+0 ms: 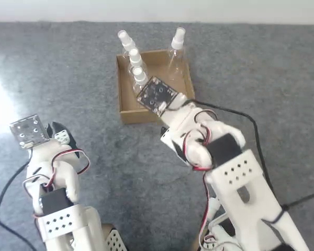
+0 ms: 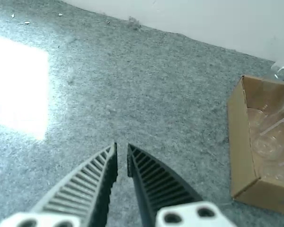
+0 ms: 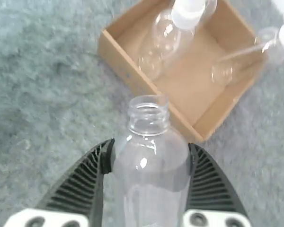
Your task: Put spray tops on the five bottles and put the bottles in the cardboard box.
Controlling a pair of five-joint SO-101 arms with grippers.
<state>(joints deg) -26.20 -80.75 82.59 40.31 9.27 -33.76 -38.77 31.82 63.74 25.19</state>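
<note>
Right gripper: jaws spread to the width of a bottle body and closed against both its sides. The uncapped bottle it holds is clear, upright between the ribbed fingers, with its neck open and no spray top fitted. In the right wrist view the bottle sits at lower centre of the frame, just short of the near corner of the cardboard box, over the grey carpet and outside the box.

Cardboard box, high view: upper centre of the frame, open-topped, resting on the carpet. Four capped bottles with white spray tops stand inside it: three are clustered at the left side and one is at the right. The right arm's wrist reaches to the box's front right part and covers it from above.

Left gripper: jaws drawn together to a thin slit, nothing between them. It hangs over bare carpet, well apart from the box, which lies at the right edge of the left wrist view. In the high view this arm occupies the lower left.

White wall: it borders the carpet along the top of the frame.
</note>
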